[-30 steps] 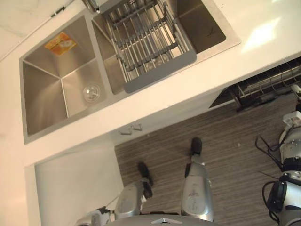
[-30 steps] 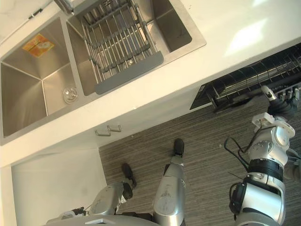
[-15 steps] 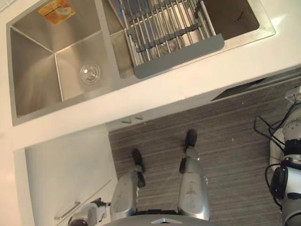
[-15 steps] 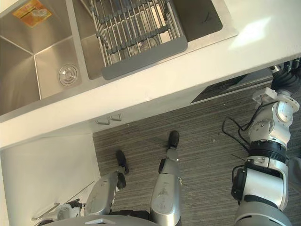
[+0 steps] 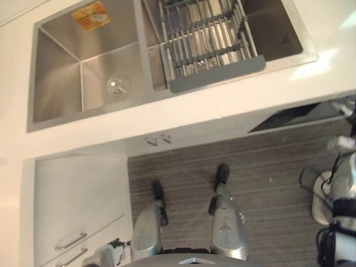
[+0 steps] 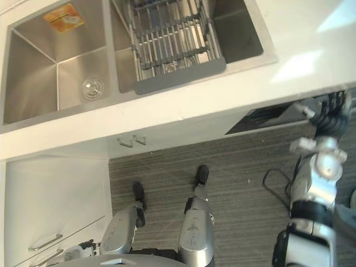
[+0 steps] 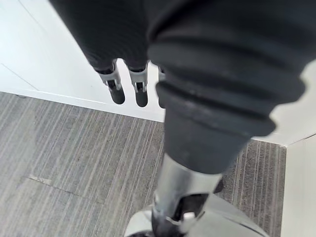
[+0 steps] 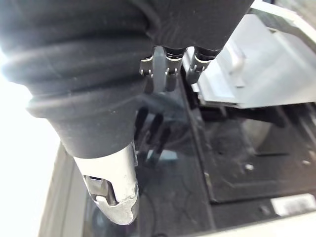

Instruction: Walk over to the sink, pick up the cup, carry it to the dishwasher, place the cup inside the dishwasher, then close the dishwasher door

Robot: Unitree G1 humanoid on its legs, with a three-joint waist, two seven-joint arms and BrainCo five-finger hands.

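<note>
The white tabletop (image 5: pixel 194 117) runs across the scene, and the steel double sink (image 5: pixel 55 83) is set into it. Nearer the robot than the sink lies the striped grey floor (image 5: pixel 267 172). To the left of that floor, below the sink's left basin, is a white cabinet (image 5: pixel 78 206) with drawer fronts. The dishwasher (image 6: pixel 267 117) shows as a dark opening under the tabletop edge, right of the sink. A wire rack (image 5: pixel 206 33) with a grey front rim sits across the sink's right basin.

The right hand (image 6: pixel 328 114) hangs just beside the dishwasher opening, right of the sink. Its fingers (image 8: pixel 159 69) are relaxed and apart, holding nothing. The left hand (image 7: pixel 118 91) hangs low over the floor, well clear of the sink, with its fingers loose and empty.

An orange sticker (image 5: pixel 90 15) lies on the far wall of the sink's left basin, and a drain (image 5: pixel 118 87) sits in that basin's bottom. A round glint (image 6: pixel 169 67) shows beneath the rack's bars. I cannot tell whether it is the cup.
</note>
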